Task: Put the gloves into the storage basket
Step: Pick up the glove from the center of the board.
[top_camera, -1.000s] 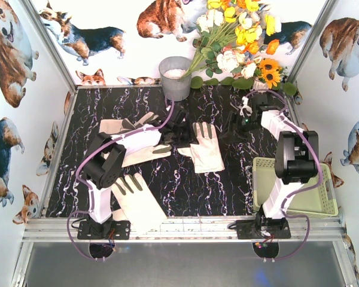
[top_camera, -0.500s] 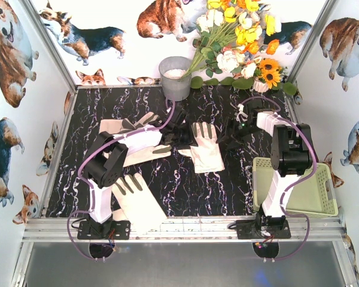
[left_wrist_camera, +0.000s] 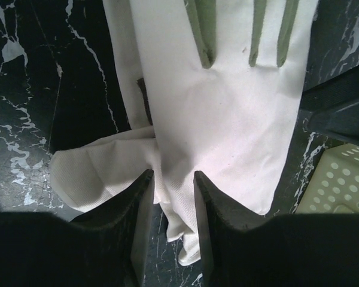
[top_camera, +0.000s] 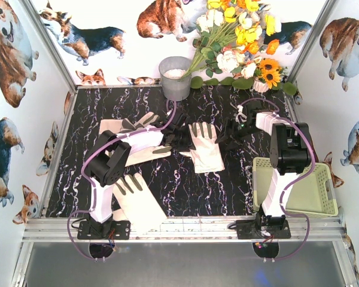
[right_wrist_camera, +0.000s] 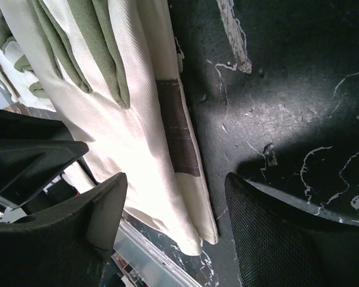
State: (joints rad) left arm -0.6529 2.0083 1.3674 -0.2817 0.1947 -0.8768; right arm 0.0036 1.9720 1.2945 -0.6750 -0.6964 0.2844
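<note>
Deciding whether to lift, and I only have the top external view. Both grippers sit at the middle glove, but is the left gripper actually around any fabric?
Observer: Yes. In the left wrist view the left gripper has its jaws narrowly apart, with a fold of the middle glove in the gap. I cannot tell if it is pinched.
Operator: And the right gripper?
Observer: In the right wrist view the right gripper is wide open. The glove's long edge lies in the gap, and one side is over bare table.
</note>
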